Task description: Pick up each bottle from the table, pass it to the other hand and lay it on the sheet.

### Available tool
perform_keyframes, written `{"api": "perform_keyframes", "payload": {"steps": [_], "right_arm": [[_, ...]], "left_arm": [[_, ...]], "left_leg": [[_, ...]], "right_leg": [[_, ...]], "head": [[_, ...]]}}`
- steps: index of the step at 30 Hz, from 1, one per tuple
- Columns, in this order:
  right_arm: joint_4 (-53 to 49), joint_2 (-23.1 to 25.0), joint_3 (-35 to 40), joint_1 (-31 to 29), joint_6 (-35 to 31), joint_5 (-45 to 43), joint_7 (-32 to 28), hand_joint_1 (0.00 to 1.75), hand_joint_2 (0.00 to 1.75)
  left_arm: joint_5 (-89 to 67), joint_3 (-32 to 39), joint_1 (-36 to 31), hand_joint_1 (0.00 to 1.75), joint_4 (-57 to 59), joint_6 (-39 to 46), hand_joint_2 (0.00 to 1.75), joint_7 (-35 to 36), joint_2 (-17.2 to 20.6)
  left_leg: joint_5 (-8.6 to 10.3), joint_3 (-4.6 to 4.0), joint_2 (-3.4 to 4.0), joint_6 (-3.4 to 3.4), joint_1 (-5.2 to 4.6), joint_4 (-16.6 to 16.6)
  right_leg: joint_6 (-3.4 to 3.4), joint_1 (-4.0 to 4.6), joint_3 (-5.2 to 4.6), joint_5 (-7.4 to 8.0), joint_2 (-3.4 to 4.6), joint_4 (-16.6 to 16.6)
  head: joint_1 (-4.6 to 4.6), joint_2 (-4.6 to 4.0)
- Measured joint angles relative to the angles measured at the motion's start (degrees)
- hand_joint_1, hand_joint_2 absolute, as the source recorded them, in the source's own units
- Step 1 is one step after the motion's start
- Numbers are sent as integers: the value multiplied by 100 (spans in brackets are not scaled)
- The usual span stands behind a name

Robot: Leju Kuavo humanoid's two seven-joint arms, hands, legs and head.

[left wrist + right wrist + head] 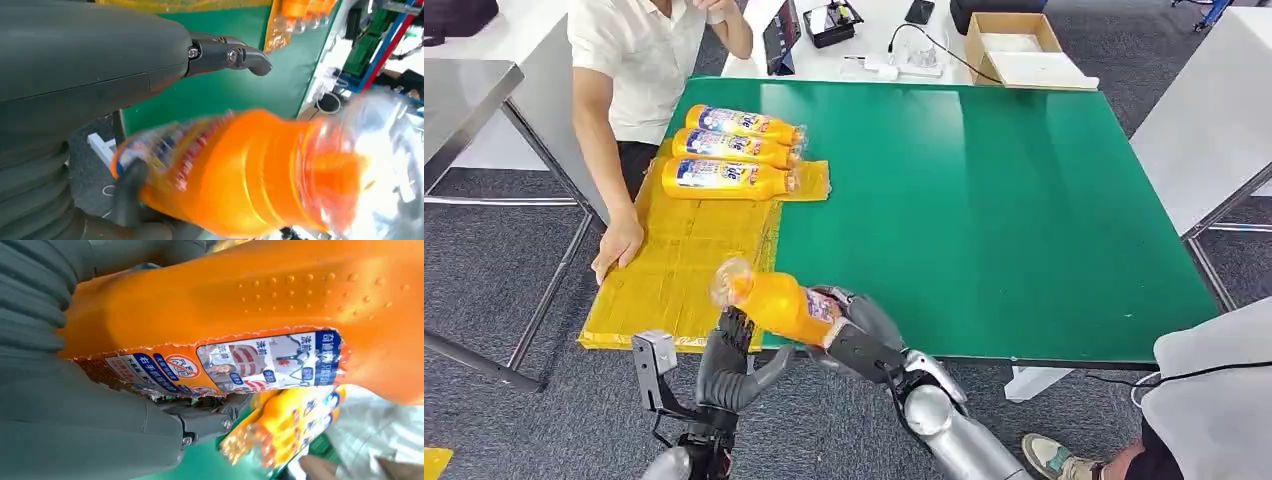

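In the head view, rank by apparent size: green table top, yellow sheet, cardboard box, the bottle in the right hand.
1. Green table top
2. Yellow sheet
3. Cardboard box and the bottle held by the right hand look alike; the bottle is nearer the camera, so unranked.

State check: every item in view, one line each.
held bottle: gripped by the right hand, tilted, off the table, clear end toward the left hand
left hand: open, fingers apart beside the bottle, holding nothing
three bottles: lying side by side on the yellow sheet
yellow sheet: flat on the green table, a person's hand resting on its edge
cardboard box: open
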Motion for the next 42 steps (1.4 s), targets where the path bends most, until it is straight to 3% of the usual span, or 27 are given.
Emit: {"api": "perform_keyframes", "payload": {"steps": [20,21,22,28,29,30,37,38,39,40,41,42], "right_arm": [[276,116,400,30,-214,13,-179,175,175],[327,118,407,-1,-212,22,-171,175,175],[380,121,416,-36,-214,46,-166,175,175],[597,191,499,-154,-219,162,-188,175,175],[616,195,508,-169,-219,155,-195,143,175],[632,201,512,-186,-204,123,-227,23,175],[636,250,501,-196,131,-431,-448,23,175],[636,256,501,-199,138,-444,-455,2,175],[636,258,499,-203,142,-450,-457,9,175],[636,260,499,-202,142,-457,-457,52,175],[636,265,501,-201,148,-459,-457,133,175],[636,267,499,-201,186,-496,-470,133,175]], "left_arm": [[103,-151,-198,0,48,41,175,-13,-13],[164,-151,-204,37,50,-28,175,22,-13],[199,-151,-209,175,54,-70,175,35,-13],[621,-127,-364,175,269,-453,175,166,-15],[732,-114,-396,175,321,-576,175,164,-15],[868,-90,-411,175,359,-717,175,160,-15],[1386,68,-425,175,398,-1307,175,129,-15],[1403,79,-426,175,398,-1318,175,129,-15],[1406,85,-426,175,398,-1325,175,129,-15],[1406,92,-425,175,398,-1329,175,129,-15],[1408,101,-426,175,398,-1333,175,129,-15],[1416,111,-426,175,398,-1355,175,129,-15]], "left_leg": [[0,-4,-2,0,0,0],[0,-4,-2,0,0,0],[0,-4,-2,0,0,0],[1,-3,-6,0,0,0],[1,-4,-6,0,0,0],[1,-3,-6,0,0,0],[0,-5,-5,0,0,0],[0,-6,-5,0,0,0],[0,-6,-6,0,0,0],[0,-6,-6,0,0,0],[0,-6,-6,0,0,0],[0,-6,-6,0,0,0]], "right_leg": [[0,0,-4,0,-1,0],[0,0,-4,0,-2,0],[0,0,-4,0,-1,0],[0,0,-2,0,-4,1],[0,0,-2,0,-3,1],[0,0,-3,0,-3,2],[0,1,-6,0,-3,1],[0,0,-7,0,-3,1],[-1,1,-6,-1,-4,1],[-1,0,-6,-1,-4,1],[-1,0,-7,-1,-4,1],[0,0,-6,-1,-3,1]], "head": [[0,0],[-2,0],[0,0],[0,0],[0,0],[0,0],[0,0],[-4,0],[0,0],[0,0],[-2,0],[0,0]]}}
